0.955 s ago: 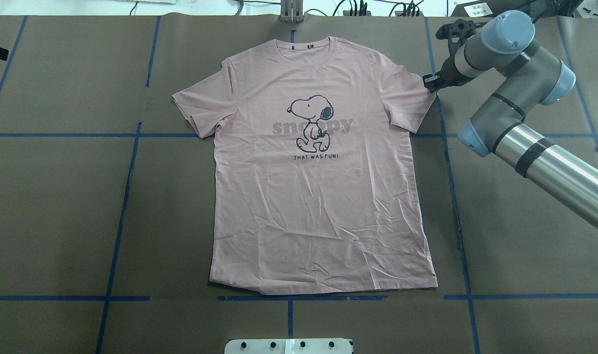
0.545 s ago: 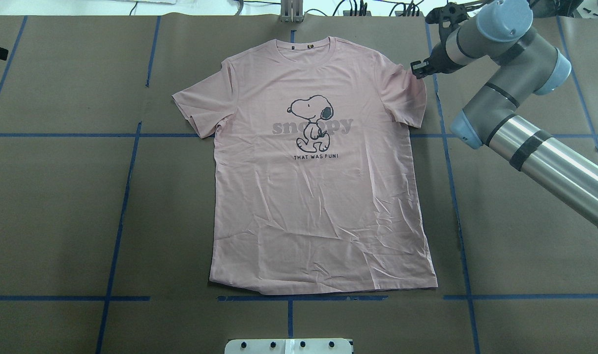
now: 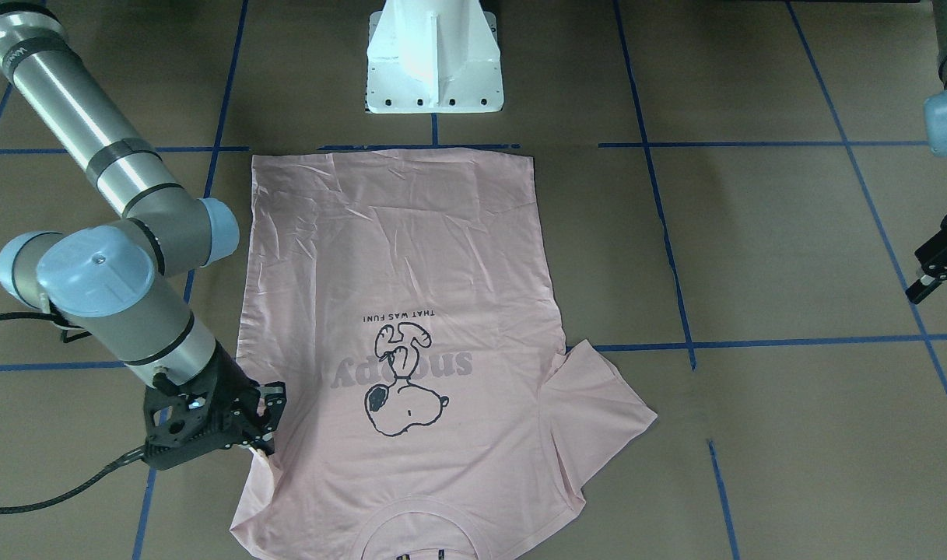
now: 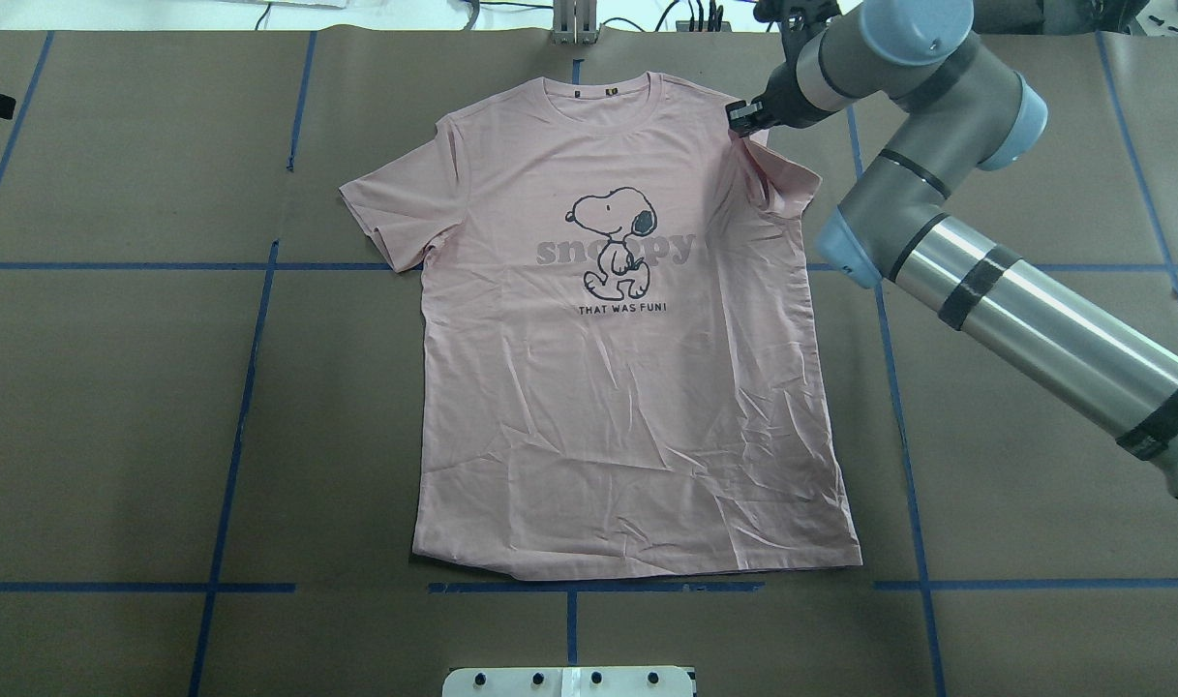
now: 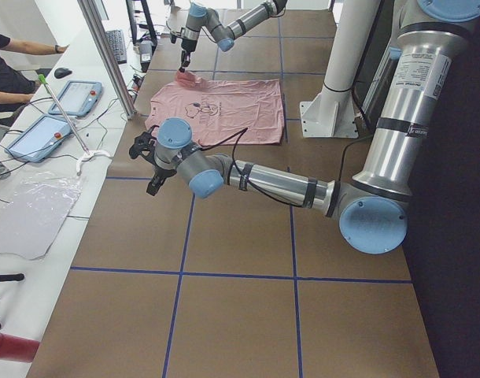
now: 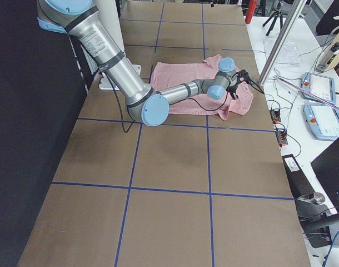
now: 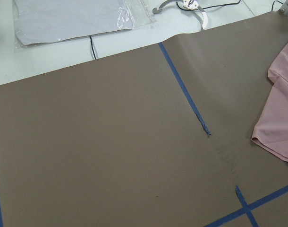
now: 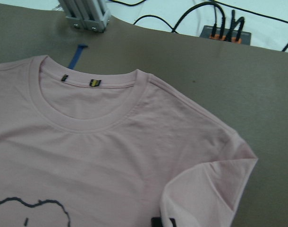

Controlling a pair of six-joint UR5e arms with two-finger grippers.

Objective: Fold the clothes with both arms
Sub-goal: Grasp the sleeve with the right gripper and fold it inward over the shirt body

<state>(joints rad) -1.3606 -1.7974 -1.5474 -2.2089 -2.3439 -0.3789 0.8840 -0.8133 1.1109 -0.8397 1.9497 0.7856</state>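
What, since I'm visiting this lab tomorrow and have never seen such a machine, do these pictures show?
It is a robot with two jointed arms, a right arm and a left arm, at a table covered in brown paper with blue tape lines. The pictures show one moment: one camera looks down from behind the robot, one faces it, two stand at the table's ends, and one sits on each wrist. A pink T-shirt lies flat, print up. The right tool pinches one sleeve, lifted and curled inward. The left tool hangs off to the side, away from the shirt; it is wide open.
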